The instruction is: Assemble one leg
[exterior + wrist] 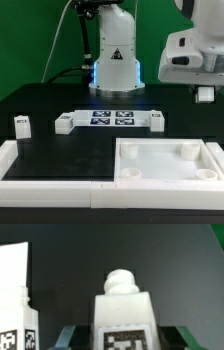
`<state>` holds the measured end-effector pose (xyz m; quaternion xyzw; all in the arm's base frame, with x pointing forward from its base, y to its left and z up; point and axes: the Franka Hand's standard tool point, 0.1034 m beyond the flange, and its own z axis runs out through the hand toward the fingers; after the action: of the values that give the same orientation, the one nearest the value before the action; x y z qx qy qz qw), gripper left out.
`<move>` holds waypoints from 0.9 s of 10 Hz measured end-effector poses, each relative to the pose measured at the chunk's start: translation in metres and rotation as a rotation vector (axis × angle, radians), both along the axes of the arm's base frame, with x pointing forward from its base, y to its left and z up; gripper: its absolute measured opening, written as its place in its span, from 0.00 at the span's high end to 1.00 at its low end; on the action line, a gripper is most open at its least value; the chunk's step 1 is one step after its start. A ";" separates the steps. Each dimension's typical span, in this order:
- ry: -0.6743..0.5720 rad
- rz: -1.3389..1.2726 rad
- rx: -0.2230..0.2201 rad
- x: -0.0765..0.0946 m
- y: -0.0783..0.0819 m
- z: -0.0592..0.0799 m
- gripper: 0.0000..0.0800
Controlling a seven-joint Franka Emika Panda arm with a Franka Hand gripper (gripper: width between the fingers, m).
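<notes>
A plain green backdrop (30, 40) is seen behind a black table (60, 150), which is evenly lit; a white raised border (50, 172) is set near its front edge.

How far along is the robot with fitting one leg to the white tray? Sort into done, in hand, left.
Done: the leg is gripped in the claw. In hand: the claw hangs raised off the table. Left: the tray has corner sockets that look empty, so the leg is not yet fitted. A similar small post lies at the exterior view's left.

The pincer (124, 338) grips the nearly level white leg (123, 305) between its jaws.
</notes>
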<state>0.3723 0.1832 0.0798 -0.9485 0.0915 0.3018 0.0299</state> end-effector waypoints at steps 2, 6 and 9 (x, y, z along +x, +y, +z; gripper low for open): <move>-0.146 0.021 0.006 0.009 -0.008 0.006 0.64; -0.512 0.107 -0.022 0.051 -0.023 0.040 0.64; -0.769 0.079 -0.012 0.054 -0.012 0.041 0.64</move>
<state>0.4259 0.1708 0.1212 -0.9954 0.0387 -0.0753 0.0449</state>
